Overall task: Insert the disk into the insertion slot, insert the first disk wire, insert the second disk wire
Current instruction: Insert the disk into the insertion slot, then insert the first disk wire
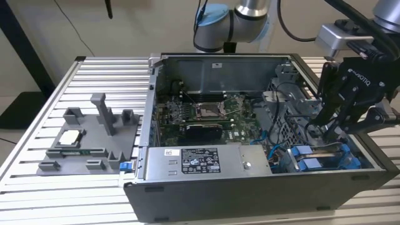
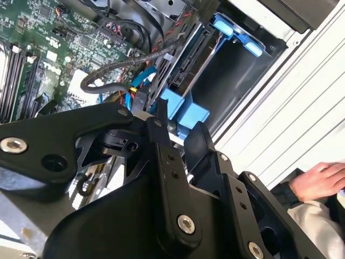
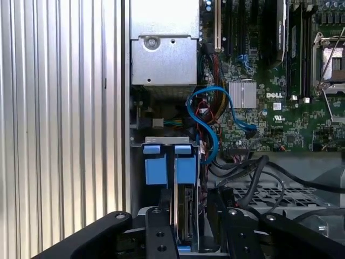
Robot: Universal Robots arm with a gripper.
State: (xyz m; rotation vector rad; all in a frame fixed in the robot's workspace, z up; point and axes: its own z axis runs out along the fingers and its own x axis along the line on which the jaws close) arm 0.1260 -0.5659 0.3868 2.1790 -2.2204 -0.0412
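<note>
The disk (image 3: 186,210) stands on edge in the insertion slot (image 3: 161,141) at the case's corner, on the exterior view's right. It is silver, with blue carrier tabs (image 3: 186,164) at its end. My gripper (image 1: 329,136) hangs above the case, behind the bay, and its black fingers (image 3: 160,237) stand apart with nothing between them, open. In the second wrist view the fingertips (image 2: 161,108) end just short of the blue tabs (image 2: 183,110). The disk's connector edge (image 2: 188,59) lies bare beyond them. A blue wire (image 3: 213,116) loops loose over the motherboard beside black cables (image 3: 253,170).
The grey power-supply box (image 1: 200,161) lies along the case's front beside the bay. The motherboard (image 1: 206,112) fills the case's middle. A grey fixture tray (image 1: 87,140) sits on the slatted table at the exterior view's left. A person's hand (image 2: 321,181) rests outside the case.
</note>
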